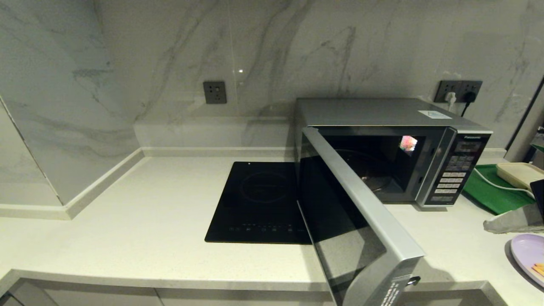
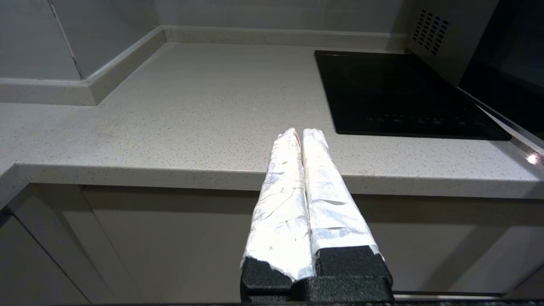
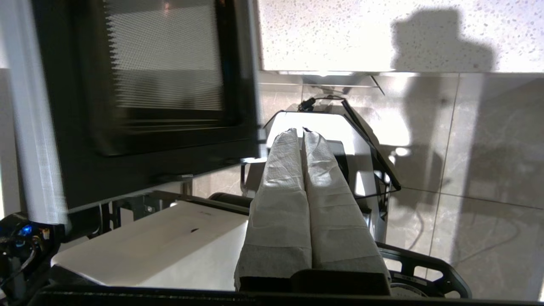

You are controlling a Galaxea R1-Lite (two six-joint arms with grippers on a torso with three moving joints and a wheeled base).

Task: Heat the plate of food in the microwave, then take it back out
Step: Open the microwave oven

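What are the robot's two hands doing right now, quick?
Left gripper: shut, holding nothing, parked in front of the counter edge.
Right gripper: shut, holding nothing, beside the open microwave door.

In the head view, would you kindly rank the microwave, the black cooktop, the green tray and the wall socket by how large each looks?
1. Microwave, door open
2. Cooktop
3. Green tray, partly covered and cut off, so its full size is unsure
4. Wall socket
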